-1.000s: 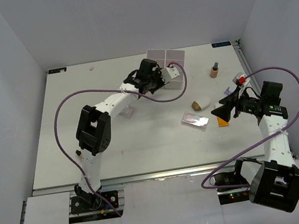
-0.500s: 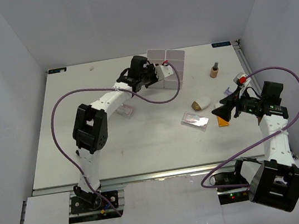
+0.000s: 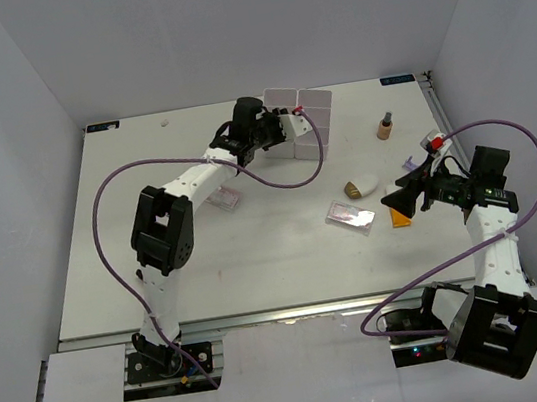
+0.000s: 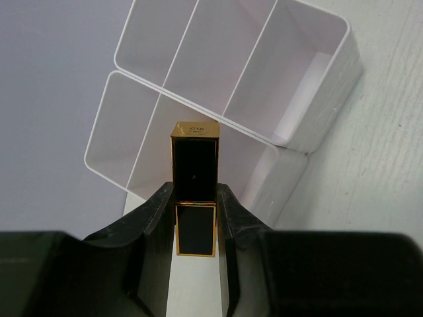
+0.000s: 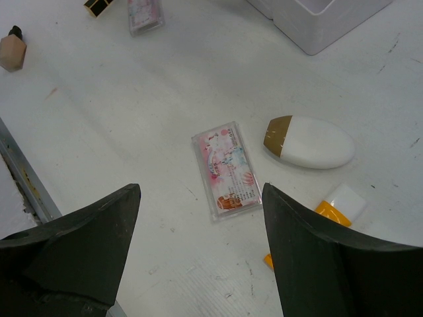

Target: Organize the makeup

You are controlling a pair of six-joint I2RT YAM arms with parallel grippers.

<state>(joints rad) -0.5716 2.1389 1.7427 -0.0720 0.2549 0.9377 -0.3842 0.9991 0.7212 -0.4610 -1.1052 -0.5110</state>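
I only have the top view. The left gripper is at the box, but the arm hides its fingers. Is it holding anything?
Observer: Yes. The left gripper is clamped on the lipstick, black with gold trim.
Operator: Anything in the box already?
Observer: No. Every compartment of the box that the left wrist view shows is empty.
Operator: And the right gripper?
Observer: The right gripper is open, with nothing between its fingers.

walls [image 3: 222, 26]: plain pale grey | table [image 3: 259, 273]: white top, metal rail [image 3: 265, 315] at near edge | light: even
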